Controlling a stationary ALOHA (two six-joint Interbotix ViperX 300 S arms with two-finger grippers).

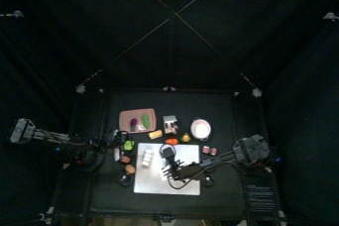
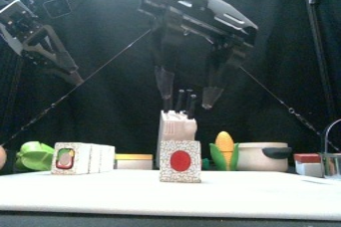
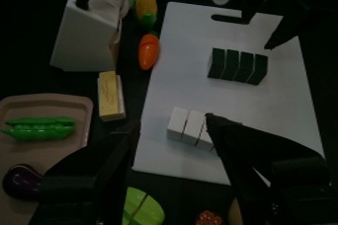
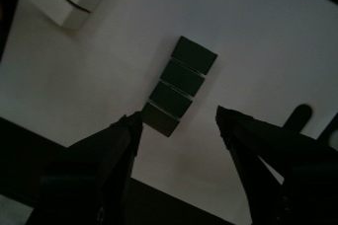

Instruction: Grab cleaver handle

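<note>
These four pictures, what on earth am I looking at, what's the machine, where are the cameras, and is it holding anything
It is a two-armed robot at a small black table inside black curtains. One picture looks straight down from high above, one looks level from the table's front edge, and two come from cameras on the arms' wrists.

On the table lie a white cutting board with small blocks of food, a knife block with dark handles sticking up, a tray holding a green pea pod, a corn cob and a pot.

The right claw hangs open over the board, above a dark sliced strip. The left claw hangs open too, nearer the tray. Neither holds anything.
</note>
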